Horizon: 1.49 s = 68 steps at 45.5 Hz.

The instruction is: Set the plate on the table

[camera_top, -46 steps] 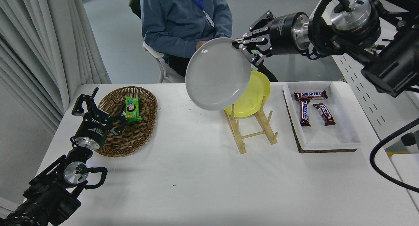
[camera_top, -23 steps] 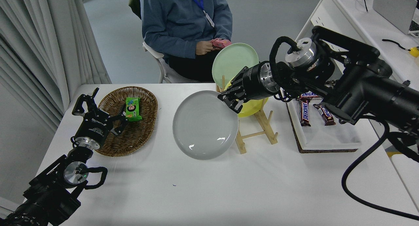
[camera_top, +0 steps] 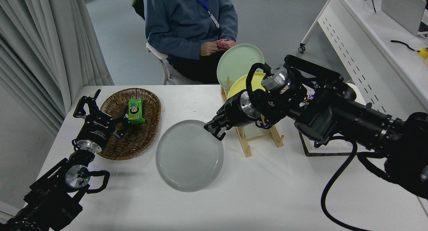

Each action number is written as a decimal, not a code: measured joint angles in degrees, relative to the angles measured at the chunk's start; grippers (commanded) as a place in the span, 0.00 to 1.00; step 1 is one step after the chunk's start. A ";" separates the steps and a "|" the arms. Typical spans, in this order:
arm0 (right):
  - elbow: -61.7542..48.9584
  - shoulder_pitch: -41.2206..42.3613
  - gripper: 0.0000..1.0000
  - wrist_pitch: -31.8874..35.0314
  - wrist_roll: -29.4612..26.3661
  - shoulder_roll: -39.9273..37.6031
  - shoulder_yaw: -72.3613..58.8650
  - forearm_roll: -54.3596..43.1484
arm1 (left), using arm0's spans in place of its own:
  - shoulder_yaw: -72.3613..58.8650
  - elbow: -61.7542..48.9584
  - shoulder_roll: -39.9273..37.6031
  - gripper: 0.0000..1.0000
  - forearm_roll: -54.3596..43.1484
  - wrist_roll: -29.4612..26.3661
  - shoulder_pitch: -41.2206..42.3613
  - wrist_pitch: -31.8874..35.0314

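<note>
While the right gripper stays clamped on the far-right rim of the plate, the plate hangs low over the table, between the basket and the rack; whether it touches down I cannot tell. Let go too early and it could drop and clatter or slide; the arm also sits close to the rack, so a careless retreat might knock it. The left gripper is parked far-left, fingers spread. No writing reads clearly.
</note>
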 measured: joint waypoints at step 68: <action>-11.81 -9.95 0.00 -0.19 3.15 2.21 0.85 1.52 | 0.00 0.01 0.00 1.00 0.00 0.00 0.00 -0.04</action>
